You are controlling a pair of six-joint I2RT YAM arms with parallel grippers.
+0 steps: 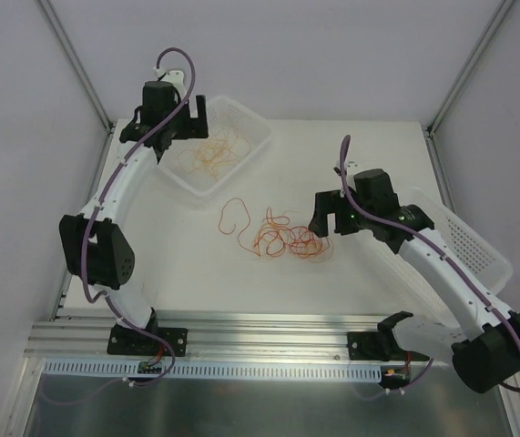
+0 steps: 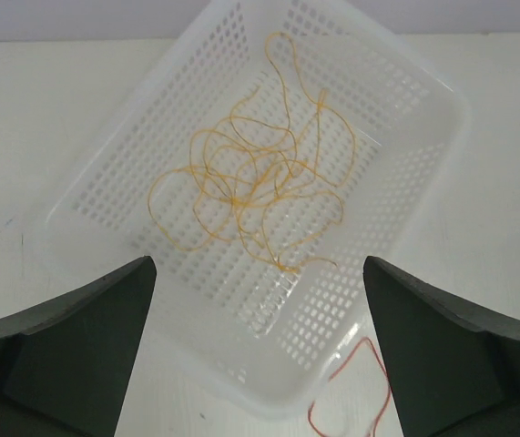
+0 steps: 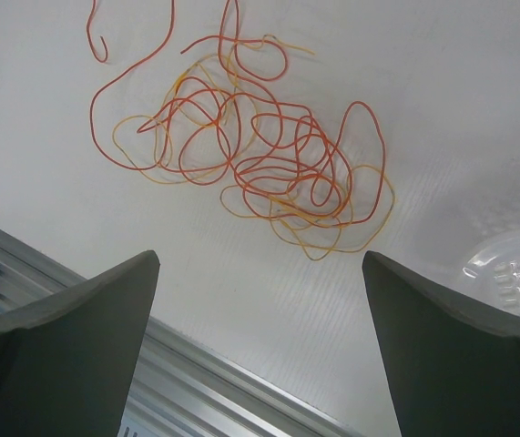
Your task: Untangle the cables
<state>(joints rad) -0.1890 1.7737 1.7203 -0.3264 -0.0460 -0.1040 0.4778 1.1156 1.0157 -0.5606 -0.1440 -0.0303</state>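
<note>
The left gripper (image 1: 167,135) is seen raised over the far left corner of the worktop (image 1: 196,273), directly above a white perforated basket (image 1: 264,138). In the left wrist view its 2 dark fingers (image 2: 77,355) are spread wide apart and nothing is held between them. A loose bundle of orange cables (image 2: 260,182) is laid on the floor of that basket (image 2: 423,182), looped over itself, and no red is to be seen among them. Just outside the basket's near corner, 1 red strand (image 2: 369,382) is caught lying on the bare worktop.

Now to the middle of the worktop: the main tangle (image 1: 287,238) is found there, red and orange cables knotted through one another in curly loops. A red loop is trailed out from its left side towards the basket.

The right gripper (image 1: 331,223) is held just beside the right side of that tangle, above the worktop. From the right wrist view its fingers (image 3: 68,346) are also parted wide, nothing clamped, with the tangle (image 3: 260,155) spread out beyond them. A 2nd white basket (image 1: 469,241) is set along the right edge, partly covered by the right arm.
</note>
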